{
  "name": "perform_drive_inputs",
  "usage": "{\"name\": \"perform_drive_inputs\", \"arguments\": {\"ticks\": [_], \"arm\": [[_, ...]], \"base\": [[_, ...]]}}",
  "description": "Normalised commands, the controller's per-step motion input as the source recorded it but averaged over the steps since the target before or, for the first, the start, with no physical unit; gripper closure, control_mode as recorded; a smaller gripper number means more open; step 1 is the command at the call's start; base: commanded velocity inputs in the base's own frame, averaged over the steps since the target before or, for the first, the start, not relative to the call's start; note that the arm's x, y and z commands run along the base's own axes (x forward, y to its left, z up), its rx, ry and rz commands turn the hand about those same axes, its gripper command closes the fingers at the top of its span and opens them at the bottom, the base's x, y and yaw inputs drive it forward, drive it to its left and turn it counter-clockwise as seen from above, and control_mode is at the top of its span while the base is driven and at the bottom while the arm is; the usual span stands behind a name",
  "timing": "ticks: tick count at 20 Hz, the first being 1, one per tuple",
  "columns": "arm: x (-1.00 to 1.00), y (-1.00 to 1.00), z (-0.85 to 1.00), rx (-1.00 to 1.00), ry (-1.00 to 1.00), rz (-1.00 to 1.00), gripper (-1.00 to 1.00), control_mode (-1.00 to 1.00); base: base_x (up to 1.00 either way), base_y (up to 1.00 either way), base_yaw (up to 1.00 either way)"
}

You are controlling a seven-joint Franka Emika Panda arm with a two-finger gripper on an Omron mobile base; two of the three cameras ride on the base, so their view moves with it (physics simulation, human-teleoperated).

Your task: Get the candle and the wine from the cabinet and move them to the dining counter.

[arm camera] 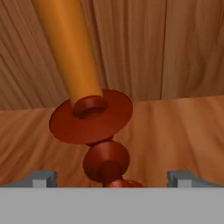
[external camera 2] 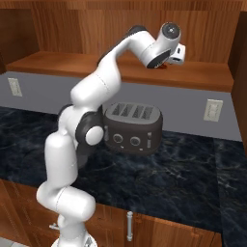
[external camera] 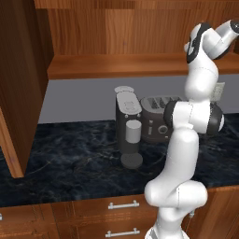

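Observation:
The candle (arm camera: 70, 48), an orange taper in a dark red holder (arm camera: 94, 118), stands close in front of the hand on the wooden shelf (arm camera: 175, 131) of the cabinet (external camera 2: 202, 75). My gripper (arm camera: 111, 179) is open. Its two fingertips (arm camera: 43, 178) stand wide on either side of the holder's lower stem, apart from it. In the right base view the arm reaches up onto the shelf, and a bit of the dark red holder (external camera 2: 165, 66) shows under the hand. The wine and the dining counter are out of view.
Below the cabinet shelf (external camera: 116, 65), a toaster (external camera 2: 132, 128) and a coffee machine (external camera: 128, 126) stand on the black countertop (external camera: 70, 154). An open cabinet door (external camera: 18, 84) hangs at the left. Wall outlets (external camera 2: 213, 110) sit on the grey backsplash, with drawers (external camera: 122, 205) under the counter.

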Motion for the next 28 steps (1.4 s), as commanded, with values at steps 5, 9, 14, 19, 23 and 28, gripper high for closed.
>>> {"name": "perform_drive_inputs", "arguments": {"ticks": [5,9,14,19,23,28], "arm": [[0.30,0.00,-0.02,0.00,0.00,0.00,-1.00,-1.00],[0.20,-0.11,0.00,0.00,0.00,0.00,-1.00,-1.00],[0.10,-0.09,0.00,0.00,0.00,0.00,1.00,-1.00],[0.02,-0.12,0.07,0.00,-0.01,0.00,1.00,-1.00],[-0.06,-0.04,0.06,0.00,-0.08,0.00,1.00,-1.00],[-0.34,0.02,0.07,0.01,-0.17,0.00,1.00,-1.00]], "base": [[0.00,0.00,0.00],[0.00,0.00,0.00],[0.00,0.00,0.00],[0.00,0.00,0.00],[0.00,0.00,0.00],[0.00,0.00,0.00]]}}
